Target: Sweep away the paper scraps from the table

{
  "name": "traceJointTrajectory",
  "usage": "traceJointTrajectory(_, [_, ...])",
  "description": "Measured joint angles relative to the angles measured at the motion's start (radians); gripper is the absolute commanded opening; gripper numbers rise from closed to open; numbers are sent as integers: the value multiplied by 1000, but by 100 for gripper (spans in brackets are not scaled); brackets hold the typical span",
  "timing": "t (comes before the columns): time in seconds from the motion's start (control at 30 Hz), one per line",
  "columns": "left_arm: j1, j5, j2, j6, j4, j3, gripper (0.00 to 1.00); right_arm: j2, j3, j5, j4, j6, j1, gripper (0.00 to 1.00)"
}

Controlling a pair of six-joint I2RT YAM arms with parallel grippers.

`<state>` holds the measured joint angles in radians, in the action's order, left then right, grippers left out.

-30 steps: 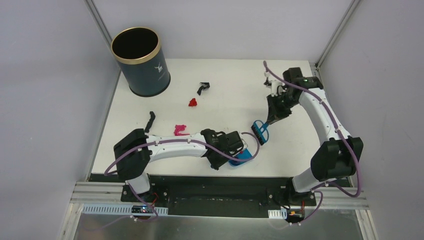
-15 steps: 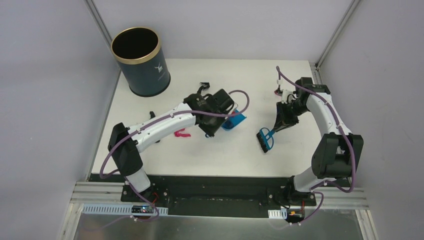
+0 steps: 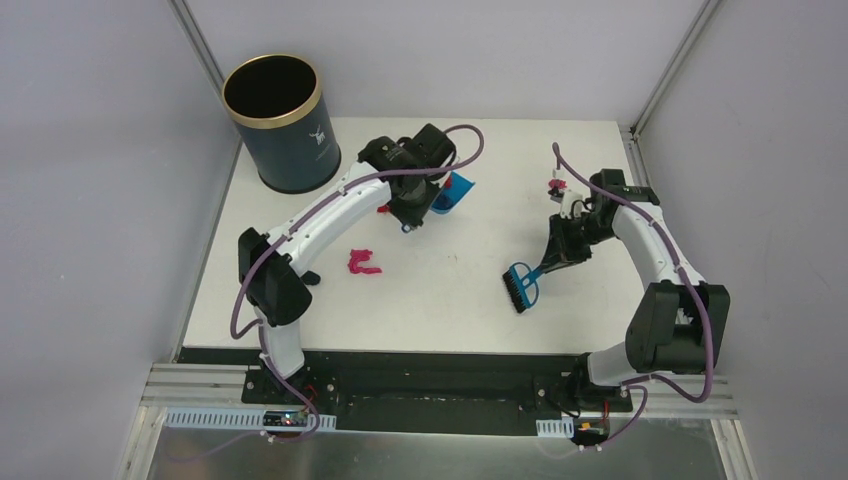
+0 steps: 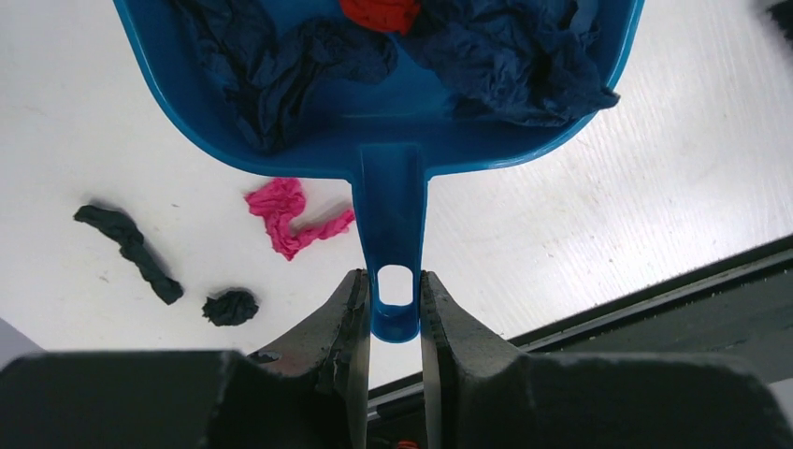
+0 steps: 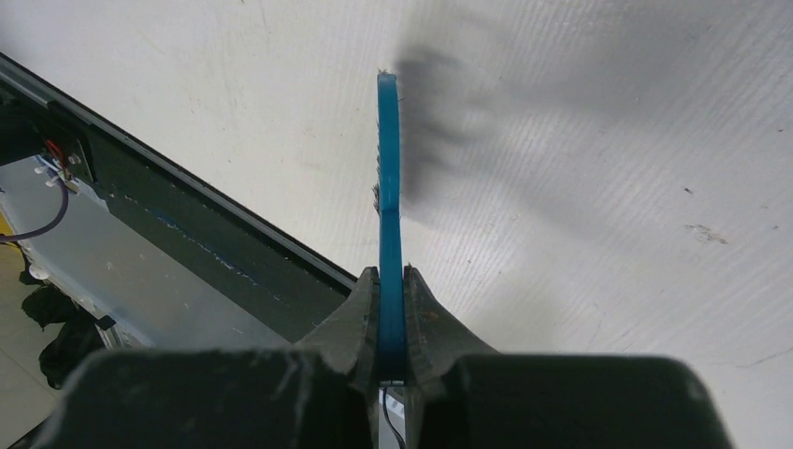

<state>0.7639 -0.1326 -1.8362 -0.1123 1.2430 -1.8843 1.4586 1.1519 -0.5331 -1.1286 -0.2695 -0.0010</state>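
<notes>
My left gripper [image 3: 422,205] [image 4: 396,292] is shut on the handle of the blue dustpan [image 3: 455,190] [image 4: 393,140] and holds it over the far middle of the table [image 3: 450,290]. Dark blue paper scraps [image 4: 281,65] and a red one [image 4: 379,11] lie in the pan. On the table lie a pink scrap [image 3: 362,262] [image 4: 290,217], a black strip [image 4: 131,251], a black ball [image 4: 231,306] and a red scrap [image 3: 383,210] beside the left arm. My right gripper [image 3: 556,258] [image 5: 392,281] is shut on the blue brush [image 3: 520,287] [image 5: 389,168], bristles by the table at the right.
A dark blue gold-rimmed bin [image 3: 283,125] stands at the far left corner. Grey walls enclose the table. The black front edge [image 3: 430,358] runs between the arm bases.
My left arm swung the dustpan from the near edge to the far middle of the table. My right arm brought the brush a little nearer.
</notes>
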Motion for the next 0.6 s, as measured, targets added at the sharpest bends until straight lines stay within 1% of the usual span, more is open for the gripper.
traceJointTrajectory(0.27, [-118, 3, -45, 14, 68, -181, 0, -18, -48, -42, 37, 8, 0, 0])
traceJointTrajectory(0.6, [-307, 33, -116, 24, 111, -386, 0, -19, -58, -59, 55, 10, 0, 0])
